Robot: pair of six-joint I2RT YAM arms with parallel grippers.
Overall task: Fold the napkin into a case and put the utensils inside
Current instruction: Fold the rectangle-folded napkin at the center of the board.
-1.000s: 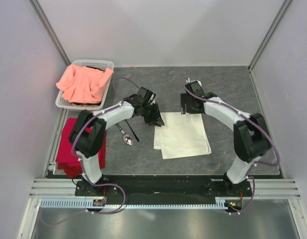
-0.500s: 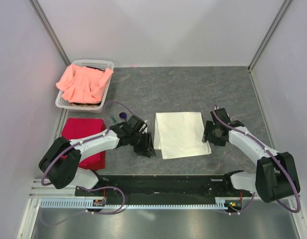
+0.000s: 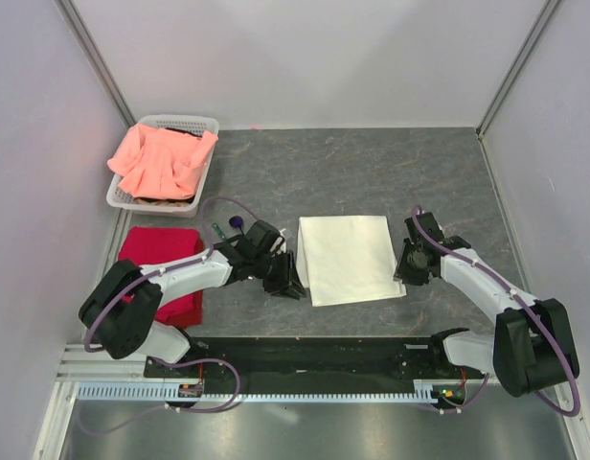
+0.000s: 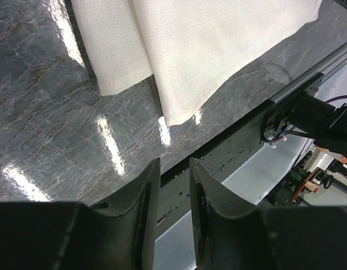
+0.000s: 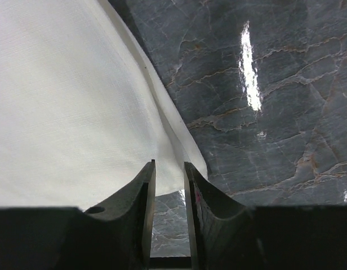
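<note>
Though perhaps doubled, flat cream-white napkin (image 3: 348, 257).

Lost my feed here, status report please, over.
Left gripper narrowly open, empty, left of napkin. Right gripper at napkin's right edge, grip unclear. Utensils outside, beyond left arm.

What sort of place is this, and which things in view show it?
Most likely a robot lab test cell: the left arm and right arm bolted to a rail, plain white walls enclosing a grey marbled table, and a folded napkin laid between them.
</note>
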